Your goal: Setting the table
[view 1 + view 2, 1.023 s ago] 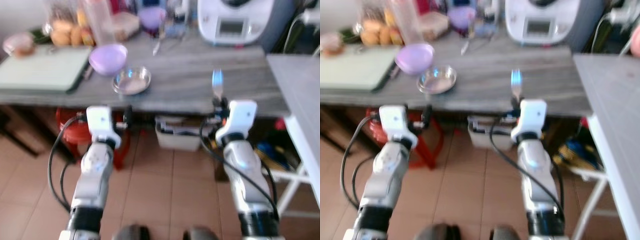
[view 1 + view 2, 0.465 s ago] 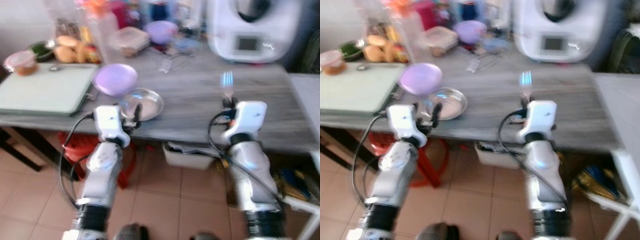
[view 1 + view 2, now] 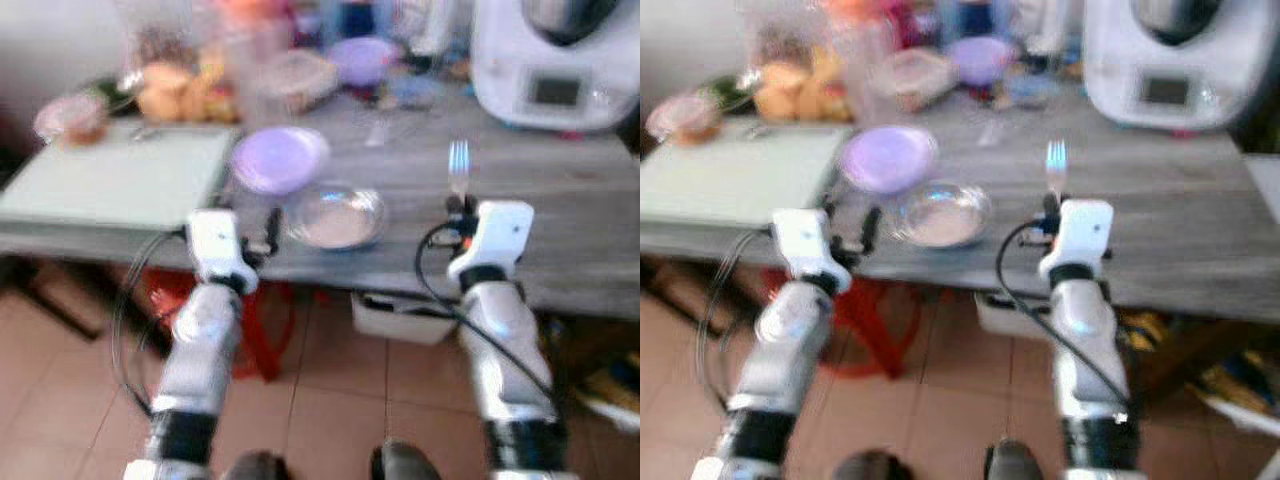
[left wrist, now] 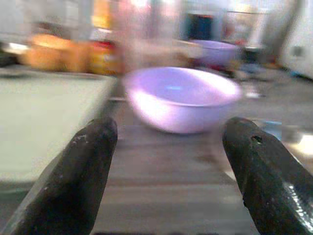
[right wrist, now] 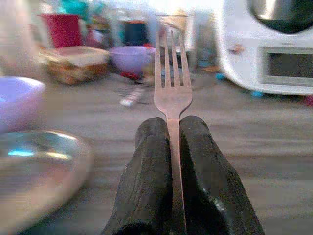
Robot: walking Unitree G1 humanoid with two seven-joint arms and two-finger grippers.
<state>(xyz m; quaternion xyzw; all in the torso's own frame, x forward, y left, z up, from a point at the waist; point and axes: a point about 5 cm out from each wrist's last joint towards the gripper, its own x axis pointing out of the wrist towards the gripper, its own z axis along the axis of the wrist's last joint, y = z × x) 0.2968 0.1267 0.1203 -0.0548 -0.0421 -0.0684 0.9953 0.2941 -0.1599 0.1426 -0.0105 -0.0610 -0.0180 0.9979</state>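
Right wrist view: right claw (image 5: 175, 132) pinching fork (image 5: 172, 73) upright (tines up); left claw (image 4: 168, 147) agape.

The fork (image 5: 172, 83) is thin, polished metal, pinched between matt black, rubbery jaws. At lower left of the right wrist view lies a shiny metal plate (image 5: 34, 166). The lilac bowl (image 4: 181, 98) looks like smooth glossy plastic. The table (image 3: 590, 200) shows grey, matt wood grain. The appliance (image 3: 1165, 60) is glossy white plastic.
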